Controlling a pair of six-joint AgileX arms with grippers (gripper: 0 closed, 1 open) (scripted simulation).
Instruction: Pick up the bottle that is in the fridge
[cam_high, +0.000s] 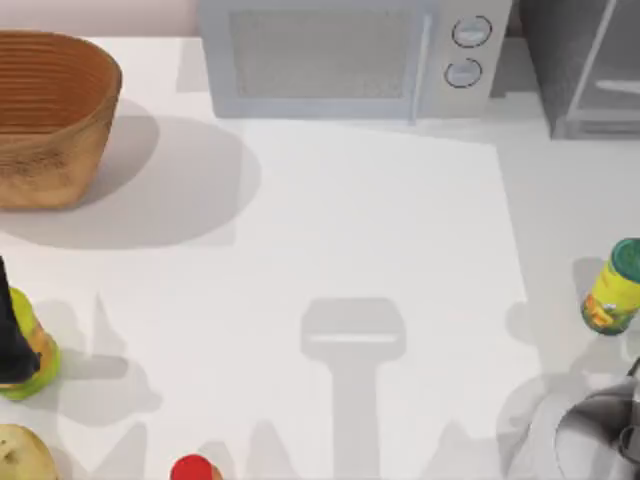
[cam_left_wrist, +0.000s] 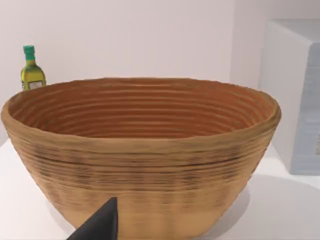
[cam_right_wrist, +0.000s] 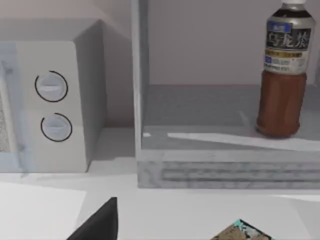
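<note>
Currently the bottle (cam_right_wrist: 286, 70) stands upright on the shelf inside the open fridge (cam_high: 585, 70) at the tabletop's far right, ahead of the nearer right claw (cam_right_wrist: 100, 222), whose open or closed state cannot be determined.

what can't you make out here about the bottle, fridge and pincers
- Bottle: right wrist view's edge cuts off the cap top.
- Fridge: top view's edge crops it, and only part of its inside shows there.
- Left pincer and right pincer: one dark fingertip each, cut off by the wrist views' edges.
</note>
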